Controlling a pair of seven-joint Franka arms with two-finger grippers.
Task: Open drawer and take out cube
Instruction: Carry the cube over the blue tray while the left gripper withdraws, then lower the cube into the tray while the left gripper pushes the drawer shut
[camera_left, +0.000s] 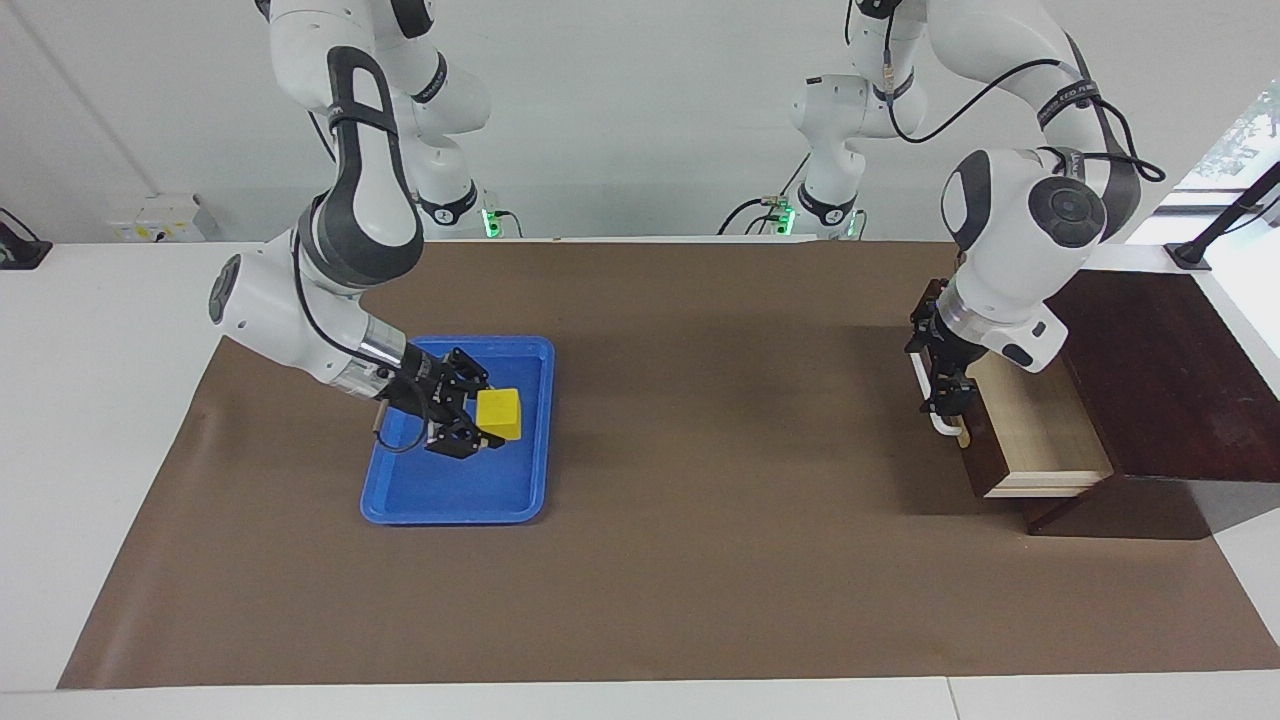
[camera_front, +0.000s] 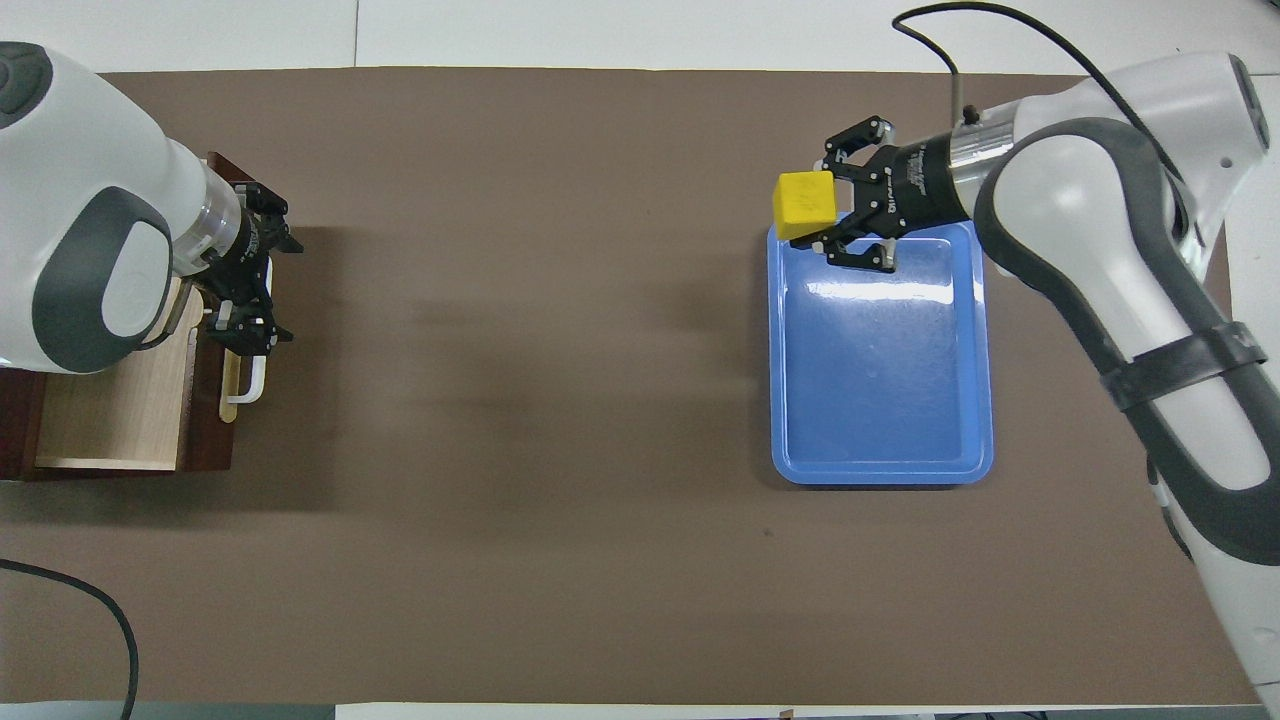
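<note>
My right gripper (camera_left: 483, 420) (camera_front: 825, 207) is shut on the small yellow cube (camera_left: 499, 413) (camera_front: 806, 202) and holds it in the air over the flat blue tray (camera_left: 450, 517) (camera_front: 880, 477). The dark brown drawer (camera_left: 1040, 430) (camera_front: 120, 405) stands pulled out of its cabinet (camera_left: 1150, 370) at the left arm's end of the table, its pale wood inside bare. Over the drawer's front and white bar handle (camera_left: 941, 428) (camera_front: 258, 378) hangs my left gripper (camera_left: 948, 390) (camera_front: 245, 320), open and holding nothing.
A brown mat (camera_left: 700, 560) covers most of the table. The blue tray lies on it toward the right arm's end. A black cable (camera_front: 90, 600) runs along the table's corner beside the left arm.
</note>
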